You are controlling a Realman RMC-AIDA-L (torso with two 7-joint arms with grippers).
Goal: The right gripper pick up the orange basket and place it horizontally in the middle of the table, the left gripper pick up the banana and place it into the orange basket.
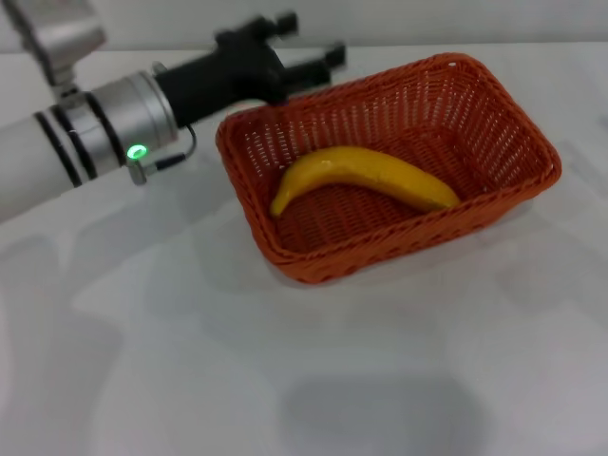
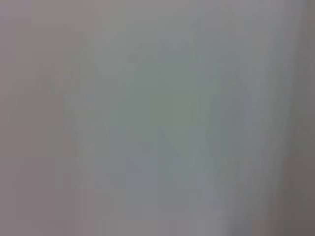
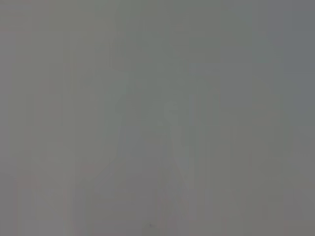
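The orange basket [image 1: 494, 114] lies on the white table [image 1: 190, 361], right of the middle in the head view. The yellow banana [image 1: 366, 176] rests on the basket's floor, its curve running from one short side towards the other. My left gripper [image 1: 312, 38] hovers just beyond the basket's far-left corner, open and empty, apart from the banana. Its grey wrist shows a green light [image 1: 138, 151]. The right gripper is out of view. Both wrist views show only a plain grey surface.
The table stretches bare in front of and to the left of the basket. The left arm [image 1: 57, 152] reaches in from the left edge, above the table's far-left part.
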